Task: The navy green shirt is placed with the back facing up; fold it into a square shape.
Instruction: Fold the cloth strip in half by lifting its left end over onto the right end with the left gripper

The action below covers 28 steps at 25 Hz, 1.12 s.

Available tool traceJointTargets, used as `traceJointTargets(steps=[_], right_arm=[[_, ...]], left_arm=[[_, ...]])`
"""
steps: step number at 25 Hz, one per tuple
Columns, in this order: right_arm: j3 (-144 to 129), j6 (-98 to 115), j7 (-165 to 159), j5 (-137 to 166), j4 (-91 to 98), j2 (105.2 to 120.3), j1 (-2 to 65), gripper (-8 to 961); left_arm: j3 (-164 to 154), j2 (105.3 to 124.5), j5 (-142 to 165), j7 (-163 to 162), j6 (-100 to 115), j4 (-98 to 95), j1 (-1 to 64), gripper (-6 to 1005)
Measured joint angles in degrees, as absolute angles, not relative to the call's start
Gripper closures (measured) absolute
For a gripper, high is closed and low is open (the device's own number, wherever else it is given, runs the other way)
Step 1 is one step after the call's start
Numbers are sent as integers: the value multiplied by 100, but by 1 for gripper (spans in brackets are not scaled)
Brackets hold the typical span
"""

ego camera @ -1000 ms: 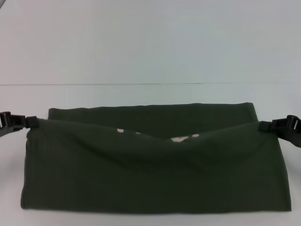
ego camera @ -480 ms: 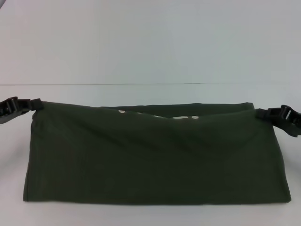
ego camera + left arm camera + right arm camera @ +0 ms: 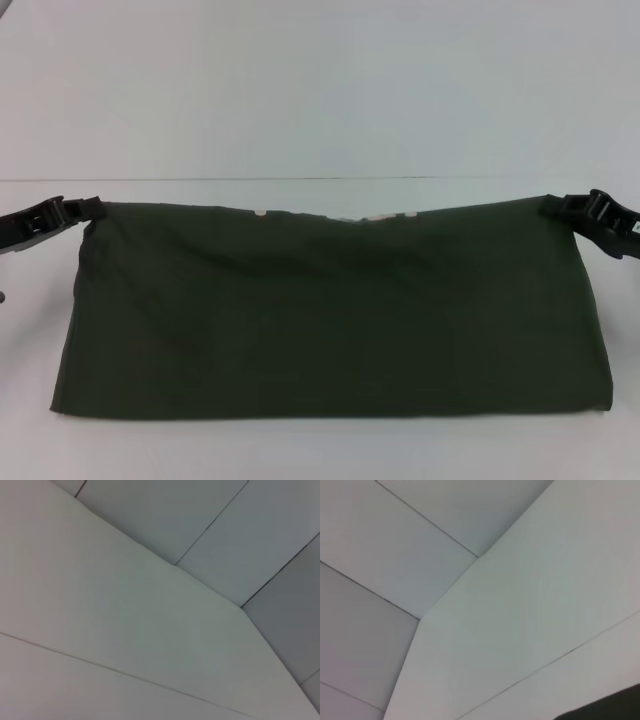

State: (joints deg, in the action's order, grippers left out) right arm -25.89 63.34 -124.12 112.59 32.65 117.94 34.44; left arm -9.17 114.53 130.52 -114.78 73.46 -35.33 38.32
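Now the navy green shirt (image 3: pixel 330 310) lies wide across the tabletop (image 3: pixel 320 100), long side running 9 to 3 o'clock, with the left end effector (image 3: pixel 88 208) and right end effector (image 3: pixel 552 207) pinching its far corners.

Both grippers carried the navy green shirt's (image 3: pixel 330 310) edge farther back.
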Motion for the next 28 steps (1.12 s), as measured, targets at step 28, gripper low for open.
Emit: traceJointTargets(steps=[28], right_arm=[[-2821,4887,-11871,11177,2812,11990,3943,877]], left_arm=[[-1081,11793,12607,-10785,5837,-3293,3940,997]])
